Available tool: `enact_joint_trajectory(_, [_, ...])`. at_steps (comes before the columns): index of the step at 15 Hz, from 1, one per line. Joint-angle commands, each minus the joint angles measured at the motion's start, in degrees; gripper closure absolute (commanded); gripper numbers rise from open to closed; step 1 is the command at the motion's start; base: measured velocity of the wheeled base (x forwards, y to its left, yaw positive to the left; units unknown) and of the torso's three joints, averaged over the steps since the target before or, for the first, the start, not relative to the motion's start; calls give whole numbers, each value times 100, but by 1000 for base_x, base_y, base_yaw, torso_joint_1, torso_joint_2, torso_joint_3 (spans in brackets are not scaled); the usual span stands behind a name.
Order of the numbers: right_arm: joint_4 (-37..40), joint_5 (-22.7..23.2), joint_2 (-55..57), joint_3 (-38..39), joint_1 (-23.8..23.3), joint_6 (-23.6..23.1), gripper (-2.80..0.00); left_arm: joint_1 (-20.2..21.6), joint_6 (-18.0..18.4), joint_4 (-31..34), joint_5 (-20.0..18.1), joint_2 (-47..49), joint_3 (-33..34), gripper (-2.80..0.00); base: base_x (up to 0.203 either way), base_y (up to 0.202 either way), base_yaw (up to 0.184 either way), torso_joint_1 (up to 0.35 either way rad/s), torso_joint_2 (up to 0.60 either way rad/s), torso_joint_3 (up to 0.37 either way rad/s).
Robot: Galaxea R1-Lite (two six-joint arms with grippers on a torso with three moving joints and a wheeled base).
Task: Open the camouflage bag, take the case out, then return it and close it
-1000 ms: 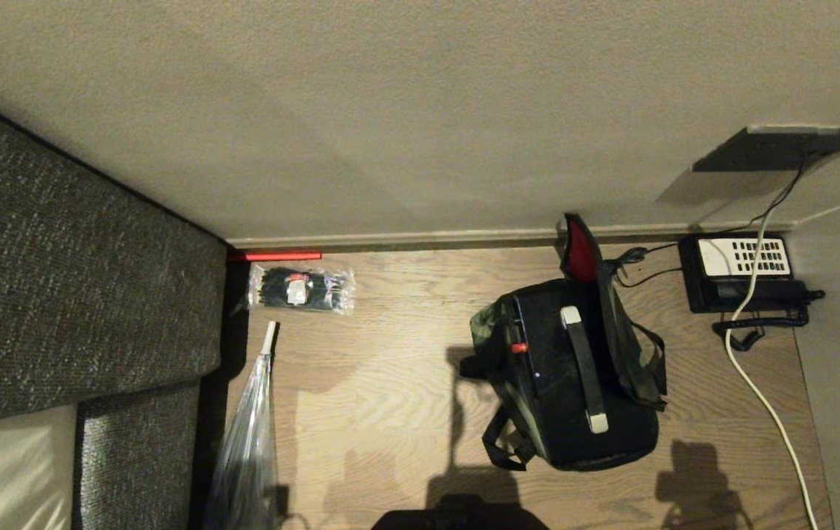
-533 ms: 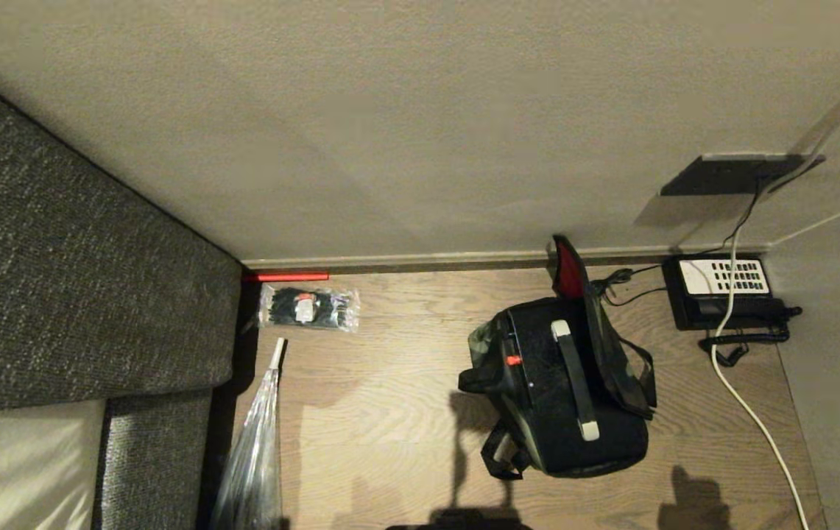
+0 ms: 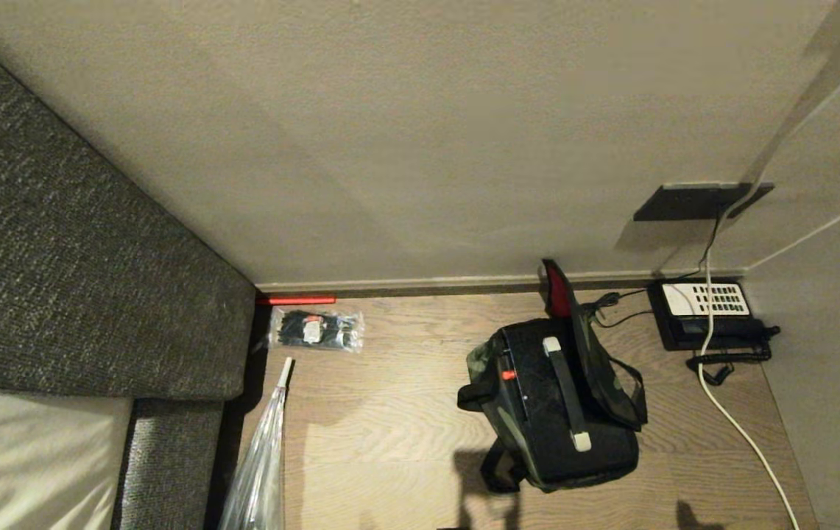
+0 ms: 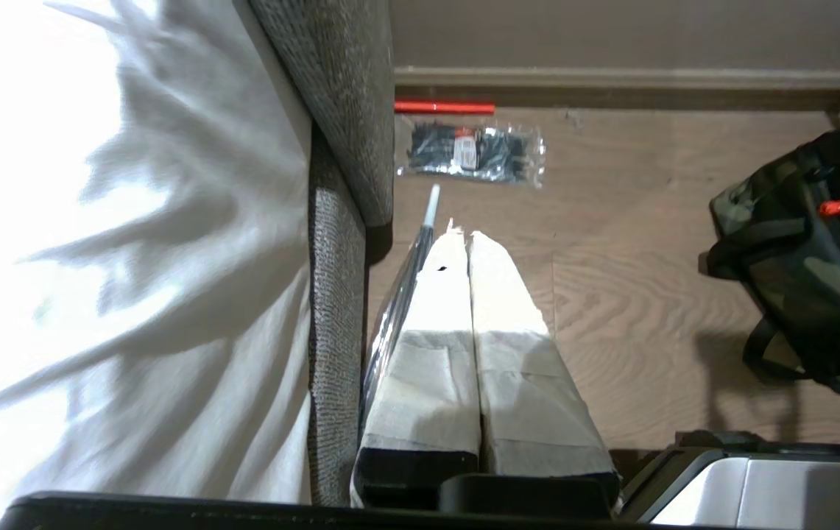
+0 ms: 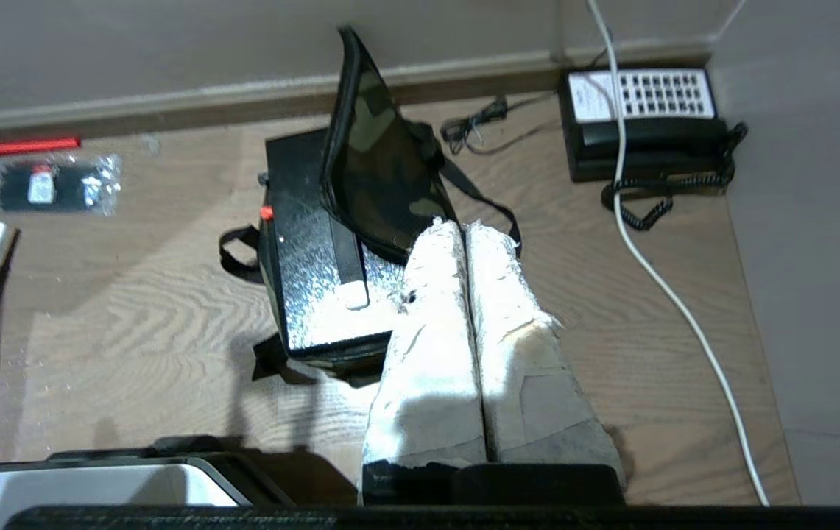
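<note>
Green-and-dark camouflage cloth marks the bag [image 3: 489, 368], which sits on the wooden floor [image 3: 390, 412] at lower right of centre in the head view. Its lid stands up, showing red lining toward the wall. The black case [image 3: 552, 405] lies inside the open bag, handle up, with a small red latch on its left edge. A black telephone [image 3: 707, 313] sits in the right corner by the wall, well apart from the bag, and a white cable [image 3: 736, 427] runs past it. A packet of black ties [image 3: 316, 330] lies near the grey sofa [image 3: 81, 280] at left. Neither arm shows in the head view. The left gripper [image 4: 461, 230] hangs over bare floor beside the sofa, fingers pressed together and empty. The right gripper [image 5: 461, 227] hangs above the bag, clenched on nothing.
</note>
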Motion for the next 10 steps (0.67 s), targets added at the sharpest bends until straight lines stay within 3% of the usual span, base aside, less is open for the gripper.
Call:
enact_joint_trajectory(1, [-7, -6, -7, 79, 1, 1, 0, 2, 2, -2, 2, 7, 3, 0, 0, 0, 0, 5, 1, 209])
enact_joint_trajectory(10, [2, 2, -7, 97, 1, 1, 0, 2, -15, -11, -7, 7, 3, 0, 0, 0, 0, 2, -1, 205])
